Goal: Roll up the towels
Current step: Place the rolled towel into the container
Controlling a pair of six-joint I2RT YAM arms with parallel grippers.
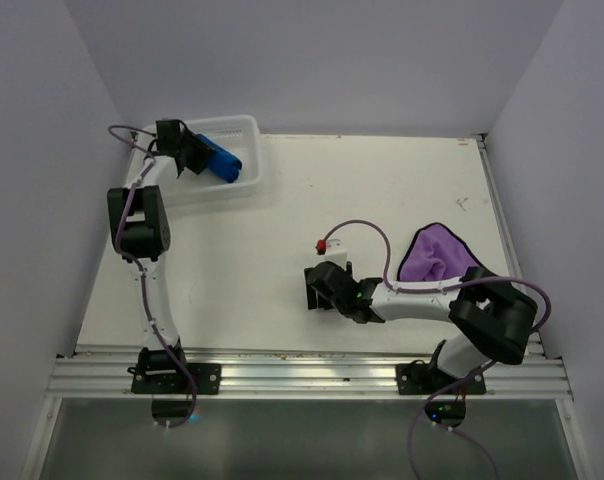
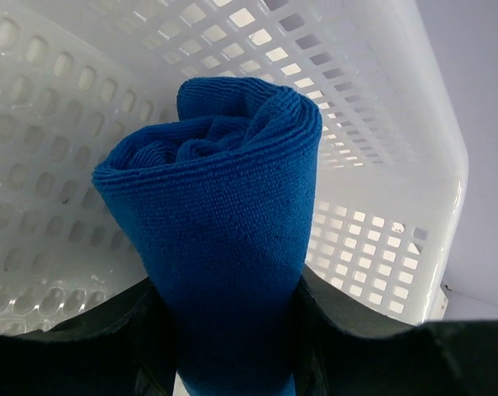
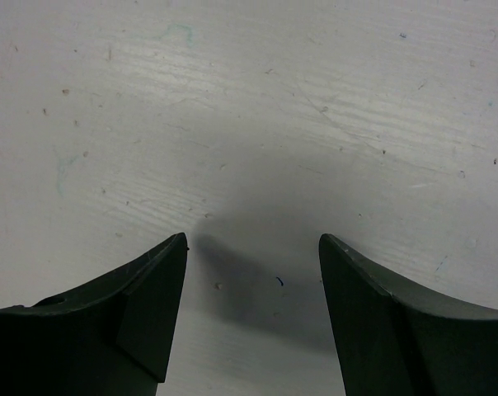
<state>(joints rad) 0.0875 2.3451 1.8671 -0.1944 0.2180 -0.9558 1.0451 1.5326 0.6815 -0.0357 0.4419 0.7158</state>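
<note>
One blue towel (image 2: 224, 239), base hidden in left hand (image 1: 190, 152); purple towel (image 1: 434, 252) part-covered.

Nothing can be read: the blue towel (image 1: 220, 162), basket (image 1: 232, 120) at eleven o'clock, purple towel (image 1: 432, 255) at three o'clock and table (image 1: 282, 220) bear no writing.

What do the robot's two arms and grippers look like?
The left arm and right arm have white links and bulky black joints, with a thin purple cable running along each. The left gripper and right gripper are black, with two wedge-shaped fingers. Black bases bolt to a silver rail.
</note>
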